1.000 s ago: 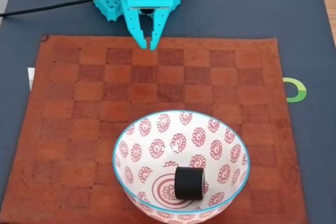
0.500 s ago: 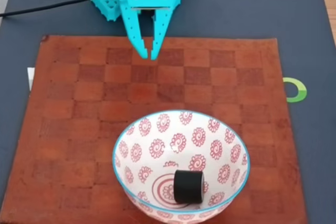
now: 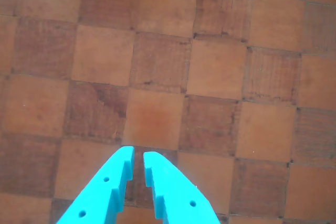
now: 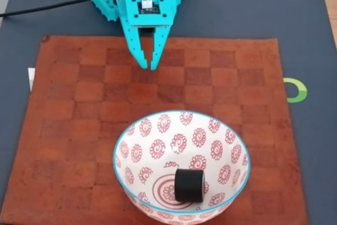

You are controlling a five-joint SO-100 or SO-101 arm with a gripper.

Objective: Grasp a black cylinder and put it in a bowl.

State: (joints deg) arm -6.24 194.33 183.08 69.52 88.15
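Black cylinder (image 4: pixel 189 185) inside bowl (image 4: pixel 231 130), well apart from empty, nearly closed tool (image 4: pixel 149 67).

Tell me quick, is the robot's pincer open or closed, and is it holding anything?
Pincer: closed with just a thin gap, holding nothing, above the checkered mat. The black cylinder lies in the bowl.

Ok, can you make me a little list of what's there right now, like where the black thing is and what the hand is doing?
black cylinder: lying on its side inside the bowl, near the bottom
bowl: on the checkered mat, near edge in the fixed view
hand: over the mat's far side, fingers nearly together, holding nothing
checkered mat: brown, on a dark table
job: looks done
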